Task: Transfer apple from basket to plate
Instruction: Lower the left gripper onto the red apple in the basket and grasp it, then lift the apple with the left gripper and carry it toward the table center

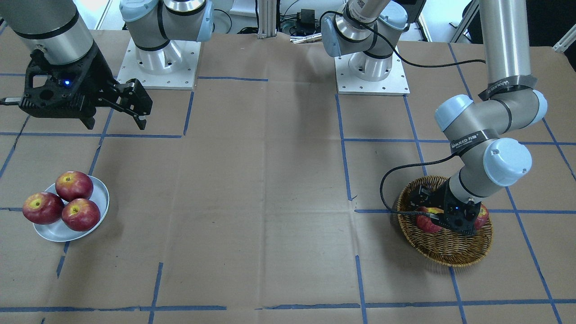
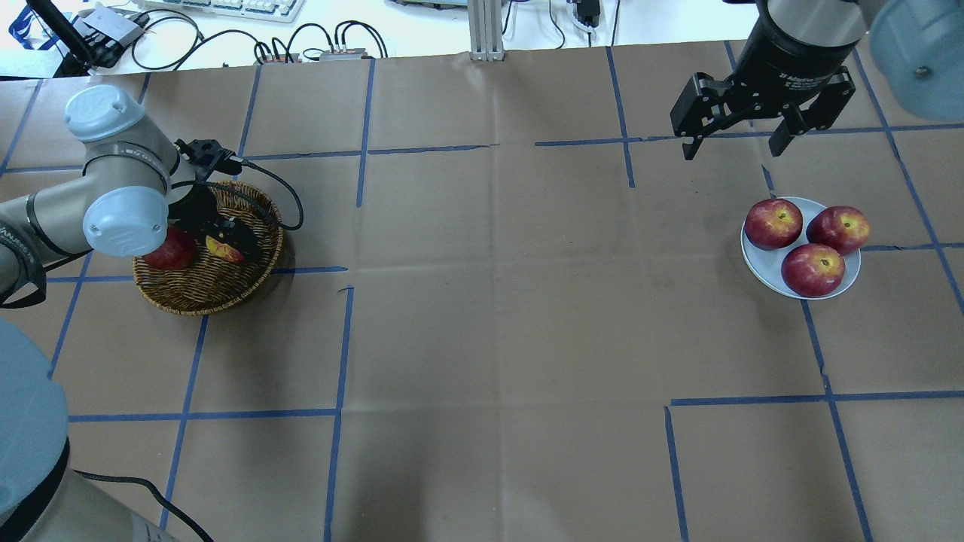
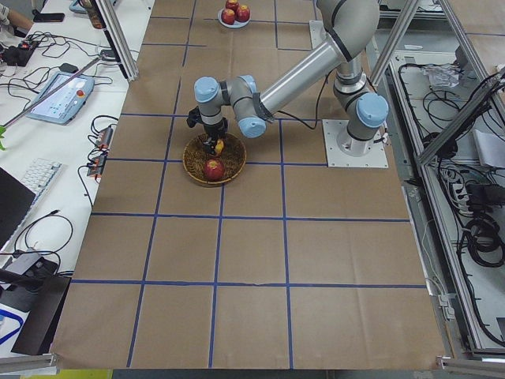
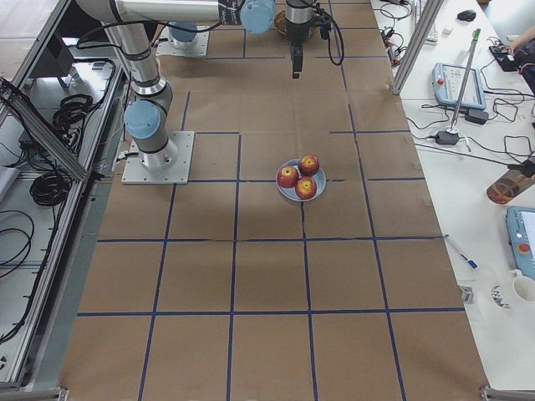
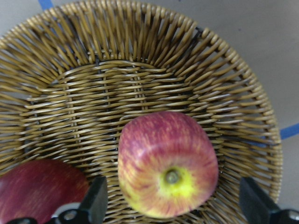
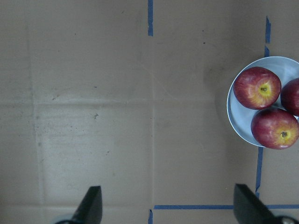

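Observation:
The pinkish-red apple (image 5: pixel 168 163) with a yellow-green stem patch lies in the wicker basket (image 5: pixel 140 70). My left gripper (image 5: pixel 175 205) is lowered into the basket (image 2: pixel 203 290), open, one finger on each side of the apple (image 2: pixel 224 248) with a gap to each. The white plate (image 2: pixel 753 256) sits at the far right and holds three red apples (image 2: pixel 813 269). My right gripper (image 2: pixel 731 150) hangs open and empty above the table, beyond the plate (image 6: pixel 238 116).
A darker red apple (image 5: pixel 42 186) lies in the basket beside the left finger. The left arm's cable (image 2: pixel 279 196) loops over the basket rim. Brown paper with blue tape lines (image 2: pixel 482 301) covers the table between basket and plate.

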Action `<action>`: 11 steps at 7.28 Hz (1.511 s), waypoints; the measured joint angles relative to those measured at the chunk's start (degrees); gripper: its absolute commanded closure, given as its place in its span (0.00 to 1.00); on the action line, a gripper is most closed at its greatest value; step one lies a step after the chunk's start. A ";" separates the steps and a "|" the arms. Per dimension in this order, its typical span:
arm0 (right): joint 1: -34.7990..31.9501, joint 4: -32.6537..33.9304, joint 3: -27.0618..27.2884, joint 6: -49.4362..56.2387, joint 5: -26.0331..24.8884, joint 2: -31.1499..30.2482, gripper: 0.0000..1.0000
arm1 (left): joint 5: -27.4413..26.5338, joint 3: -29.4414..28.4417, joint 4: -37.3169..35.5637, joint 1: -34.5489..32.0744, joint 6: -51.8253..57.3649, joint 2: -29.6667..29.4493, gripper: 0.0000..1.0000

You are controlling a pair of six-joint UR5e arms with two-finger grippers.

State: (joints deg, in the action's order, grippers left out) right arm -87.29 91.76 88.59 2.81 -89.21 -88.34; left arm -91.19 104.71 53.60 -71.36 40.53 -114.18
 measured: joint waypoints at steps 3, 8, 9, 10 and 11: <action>0.09 -0.01 0.00 0.00 0.00 0.01 0.00 | -0.12 0.04 -1.17 -0.37 -0.64 -0.23 0.49; 0.09 0.00 0.08 0.00 0.00 -0.03 0.00 | -3.91 -0.91 7.58 -14.43 -22.82 9.58 0.50; 0.05 0.00 0.09 0.00 0.00 -0.03 0.00 | -3.88 -1.33 9.21 -19.70 -31.69 10.43 0.50; 0.03 0.00 0.09 0.00 0.00 -0.05 0.00 | -3.56 -2.31 9.87 -24.86 -40.50 10.24 0.50; 0.02 0.00 0.09 0.00 0.00 -0.06 0.00 | -2.74 -3.86 10.10 -29.43 -48.41 9.23 0.50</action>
State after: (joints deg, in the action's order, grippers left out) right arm -87.27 91.76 88.68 2.81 -89.21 -88.40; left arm -93.93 100.85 63.70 -100.80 -7.88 -104.95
